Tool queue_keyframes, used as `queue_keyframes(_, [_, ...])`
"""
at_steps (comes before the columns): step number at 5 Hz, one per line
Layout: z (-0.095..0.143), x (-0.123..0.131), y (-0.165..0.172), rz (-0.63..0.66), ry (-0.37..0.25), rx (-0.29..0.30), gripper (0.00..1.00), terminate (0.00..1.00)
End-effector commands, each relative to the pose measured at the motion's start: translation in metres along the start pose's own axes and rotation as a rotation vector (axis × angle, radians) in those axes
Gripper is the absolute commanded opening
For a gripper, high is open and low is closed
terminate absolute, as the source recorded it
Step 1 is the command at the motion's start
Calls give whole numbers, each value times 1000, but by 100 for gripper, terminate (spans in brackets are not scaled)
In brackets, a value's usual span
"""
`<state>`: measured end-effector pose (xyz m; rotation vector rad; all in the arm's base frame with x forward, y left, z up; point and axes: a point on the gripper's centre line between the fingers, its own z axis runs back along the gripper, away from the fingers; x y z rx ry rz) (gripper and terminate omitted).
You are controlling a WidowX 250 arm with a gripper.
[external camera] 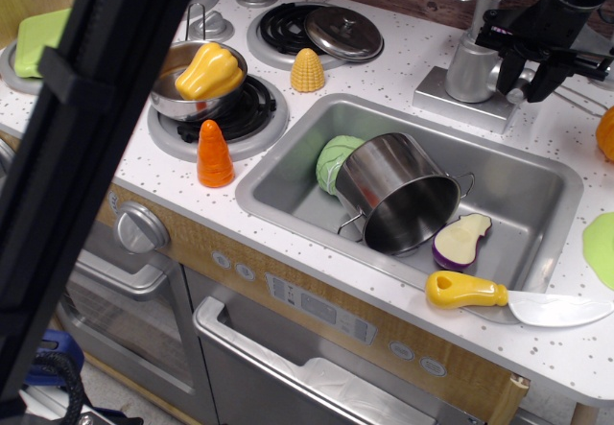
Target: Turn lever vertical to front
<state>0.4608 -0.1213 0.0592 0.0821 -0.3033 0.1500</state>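
The lever is mostly hidden behind my gripper; only its short round stub (pixel 521 86) shows, joined to the stout silver cylinder (pixel 470 68) on the square plate (pixel 449 97) behind the sink. My black gripper (pixel 531 78) comes down from the top right. Its fingers (pixel 506 70) stand apart on either side of the lever's place, just right of the cylinder. I cannot see the paddle or whether the fingers touch it.
The sink (pixel 542 171) holds a tipped steel pot (pixel 401 195), a green cabbage (pixel 329 156) and an eggplant half (pixel 460 241). A yellow-handled knife (pixel 466 291) lies on its front rim. Corn (pixel 307 70), a carrot (pixel 214 154) and a pan with a yellow pepper (pixel 206 72) sit left. A dark arm link (pixel 86 156) blocks the left.
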Motion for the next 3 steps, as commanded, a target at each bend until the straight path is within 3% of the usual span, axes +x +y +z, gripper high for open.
queue_keyframes(1, [-2, 4, -17, -13, -27, -125, 0, 0])
queue_keyframes(2, [-2, 5, -16, -24, -26, -119, 0, 0])
queue_keyframes(3, [2, 6, -14, -38, -31, -109, 0, 100])
